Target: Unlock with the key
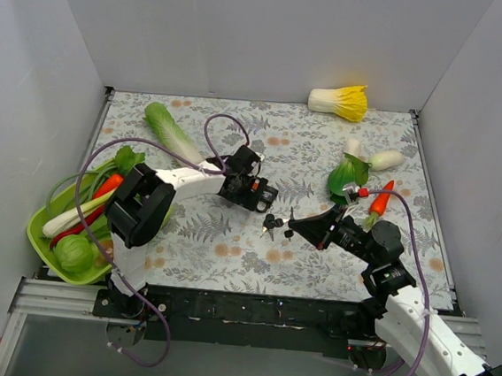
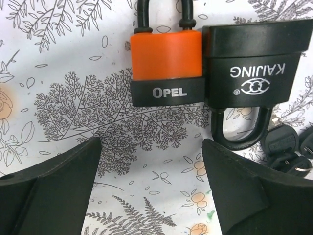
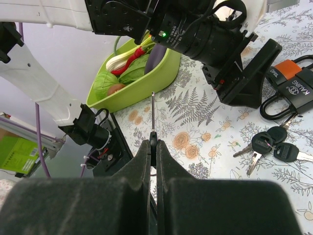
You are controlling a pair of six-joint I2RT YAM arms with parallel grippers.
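Observation:
Two padlocks lie side by side on the floral cloth: an orange one marked OPEL and a black one marked KAIJING, its shackle pointing the opposite way. My left gripper hovers just before them, open, with only cloth between its fingers. In the right wrist view the same padlocks lie beside the left arm's fingers. My right gripper is shut on a key, whose thin blade sticks straight out ahead of the fingertips. A bunch of black-headed spare keys lies on the cloth near the locks.
A green basket of vegetables stands at the left edge. A long napa cabbage, a yellow cabbage, bok choy, a carrot and a daikon lie toward the back. White walls enclose the table.

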